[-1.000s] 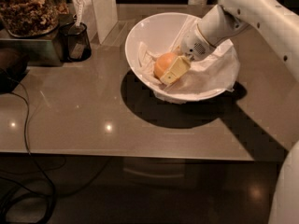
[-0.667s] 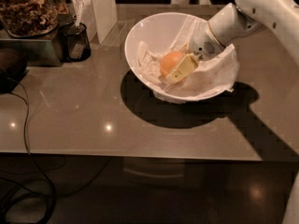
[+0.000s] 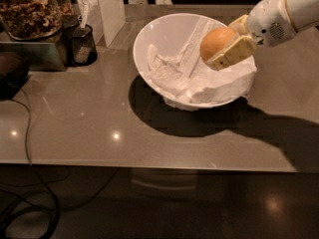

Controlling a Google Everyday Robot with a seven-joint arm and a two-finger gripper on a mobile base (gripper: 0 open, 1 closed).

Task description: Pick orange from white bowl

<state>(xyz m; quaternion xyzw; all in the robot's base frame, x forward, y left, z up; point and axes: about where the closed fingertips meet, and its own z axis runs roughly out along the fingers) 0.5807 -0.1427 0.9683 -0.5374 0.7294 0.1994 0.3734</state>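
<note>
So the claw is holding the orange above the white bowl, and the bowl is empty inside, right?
Not empty: the camera view shows crumpled white paper lining the white bowl. The claw does hold the orange above it.

A kitchen or break-room counter is suggested by a glossy worktop [image 3: 75, 128], a jar of snacks [image 3: 30, 9] and a mesh cup [image 3: 82, 45]; the gripper [image 3: 223, 44], clasping the orange [image 3: 215, 41], is held above the white bowl [image 3: 149, 39].
</note>
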